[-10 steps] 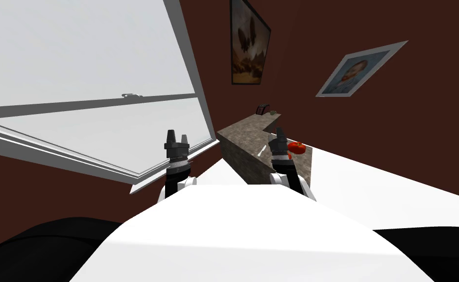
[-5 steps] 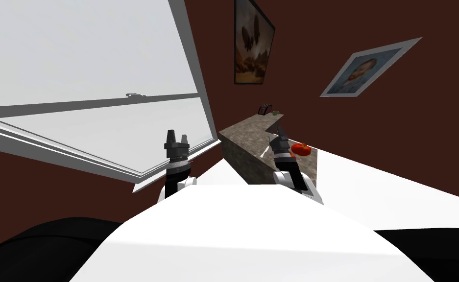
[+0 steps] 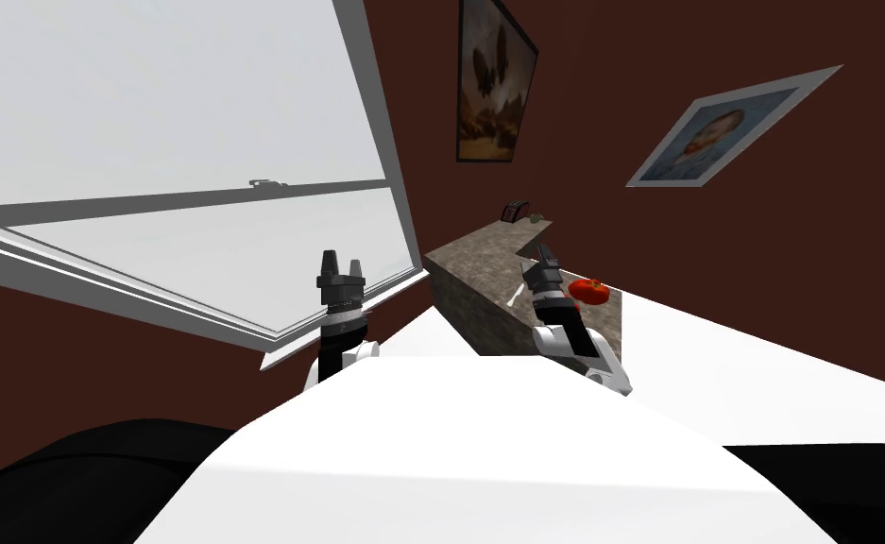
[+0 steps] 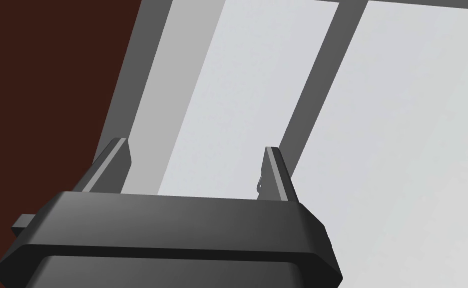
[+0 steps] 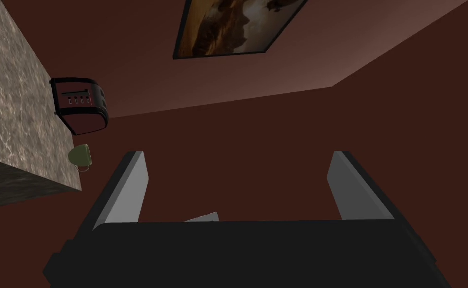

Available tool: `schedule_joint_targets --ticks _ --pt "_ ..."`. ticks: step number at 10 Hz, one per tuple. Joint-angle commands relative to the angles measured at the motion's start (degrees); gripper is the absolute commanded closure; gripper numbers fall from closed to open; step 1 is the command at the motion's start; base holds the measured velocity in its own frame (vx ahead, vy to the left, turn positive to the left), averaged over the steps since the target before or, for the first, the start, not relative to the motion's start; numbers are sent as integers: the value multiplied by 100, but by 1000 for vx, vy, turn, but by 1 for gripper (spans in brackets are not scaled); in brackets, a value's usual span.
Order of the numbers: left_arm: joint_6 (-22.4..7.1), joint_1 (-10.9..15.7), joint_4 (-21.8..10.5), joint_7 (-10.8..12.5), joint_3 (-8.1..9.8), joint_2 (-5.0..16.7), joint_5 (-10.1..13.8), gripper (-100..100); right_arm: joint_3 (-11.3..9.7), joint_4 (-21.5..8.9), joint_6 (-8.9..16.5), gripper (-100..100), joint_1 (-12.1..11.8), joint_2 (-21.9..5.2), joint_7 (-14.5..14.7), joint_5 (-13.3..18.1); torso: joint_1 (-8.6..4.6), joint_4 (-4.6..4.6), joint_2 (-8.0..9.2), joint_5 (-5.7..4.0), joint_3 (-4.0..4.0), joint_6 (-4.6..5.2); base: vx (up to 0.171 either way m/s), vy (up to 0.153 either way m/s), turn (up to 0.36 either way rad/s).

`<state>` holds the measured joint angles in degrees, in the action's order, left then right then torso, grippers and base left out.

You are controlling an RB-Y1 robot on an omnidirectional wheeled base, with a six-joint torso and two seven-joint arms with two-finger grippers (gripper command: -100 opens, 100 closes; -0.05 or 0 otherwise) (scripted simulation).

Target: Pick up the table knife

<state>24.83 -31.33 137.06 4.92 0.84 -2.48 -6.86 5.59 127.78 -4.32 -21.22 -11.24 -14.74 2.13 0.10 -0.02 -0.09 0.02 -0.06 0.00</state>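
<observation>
**Right tool (image 3: 544,253) in the air, not yet at the table knife (image 3: 514,296) on the stone worktop (image 3: 473,260).**

Your right tool stands spread wide and empty, up in the air, still away from the knife. The knife lies flat, a thin pale sliver near the worktop's front edge, with a red tomato (image 3: 589,291) on the tool's other side. Judge the knife light, stiff and slippery. Take the handle across its narrow width, though which end that is cannot be told. The left tool (image 3: 341,257), likewise spread and empty, hangs by the window. Since a second ago the whole scene has slid sideways, which is your head's own turn, and the right forearm leans further over.
</observation>
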Motion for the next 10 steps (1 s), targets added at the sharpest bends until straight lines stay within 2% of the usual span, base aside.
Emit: schedule_joint_targets --ticks 1,2,3,4,5,6,7,8,9,10 --pt "0 0 0 0 0 0 0 0 166 -54 286 -100 103 -117 -286 -91 0 0 0 0 0 0 34 39 48" --pt "0 0 0 0 0 0 0 0 166 -54 426 -100 103 -117 -425 -91 3 -1 -3 0 -2 -1 32 29 22" --pt "0 0 0 0 0 0 0 0 309 -107 599 -100 203 -205 -597 -170 1 -1 -3 0 -2 0 30 45 61" --pt "0 0 0 0 0 0 0 0 309 -107 780 -100 203 -205 -756 -170 5 -1 -3 1 -2 -1 26 35 21" --pt "0 0 0 0 0 0 0 0 458 -166 960 -100 307 -287 -925 -253 3 -1 -2 0 -2 0 40 37 57" --pt "0 0 0 0 0 0 0 0 458 -166 1120 -100 307 -287 -1085 -253 3 -1 -6 1 -3 -1 36 29 17" --pt "0 0 0 0 0 0 0 0 458 -166 1150 -100 307 -287 -1120 -253 1 -1 -5 0 -3 1 14 10 -14" --pt "0 0 0 0 0 0 0 0 609 -232 1402 -100 412 -366 -1347 -340 -5 0 2 -1 1 1 21 26 47" --pt "0 0 0 0 0 0 0 0 609 -232 1534 -100 412 -366 -1485 -340 -2 0 1 -1 1 0 27 31 28" --pt "0 0 0 0 0 0 0 0 763 -304 1691 -100 519 -440 -1667 -430 0 0 0 0 0 1 45 32 48"
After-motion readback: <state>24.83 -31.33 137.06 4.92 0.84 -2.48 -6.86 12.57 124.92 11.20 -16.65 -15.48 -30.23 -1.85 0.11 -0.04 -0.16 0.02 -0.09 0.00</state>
